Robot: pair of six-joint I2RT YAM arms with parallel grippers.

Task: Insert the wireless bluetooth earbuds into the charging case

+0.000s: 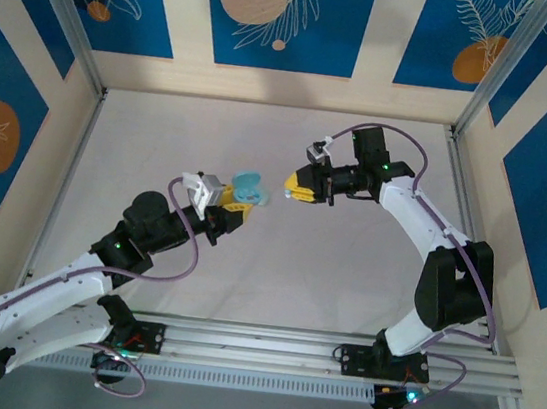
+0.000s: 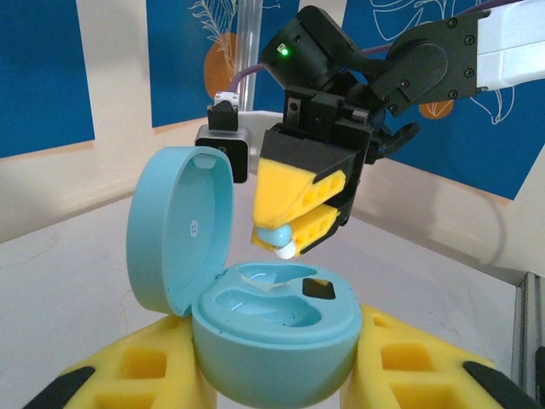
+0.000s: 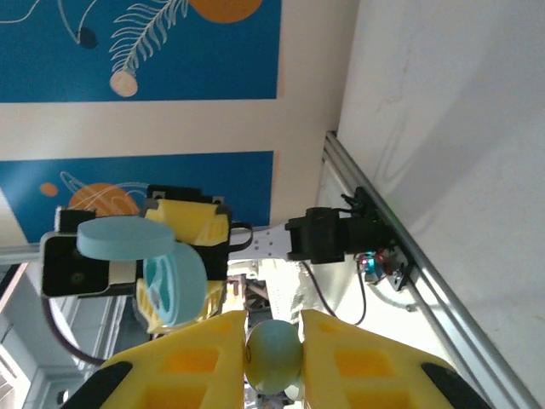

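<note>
At the bottom of the left wrist view, closest to the lens, the yellow foam-padded fingers of the left gripper point(image 2: 272, 375) are seen clamped from either side on a round, pale teal-blue plastic charging case point(image 2: 272, 336). The case is held upright. Its hinged lid point(image 2: 174, 230) stands open to the left, nearly vertical. Two moulded wells are exposed in the top of the case, and a small dark patch is seen on the flat top to the right of them.

Beyond the case, well clear of it, a tiny glossy earbud point(image 2: 279, 242), teal-blue with a white tip, is pinched between the yellow fingertips of the right gripper point(image 2: 288, 239). That gripper is angled down toward the case from behind.

In the right wrist view the same earbud is seen squeezed between the two yellow fingers, with the open case beyond it, a little to the left.

In the top external view the two grippers are seen nose to nose over the middle of the pale grey tabletop point(image 1: 242, 291). The case-bearing left one is on the left and the right one just beside it. They do not touch.
</note>
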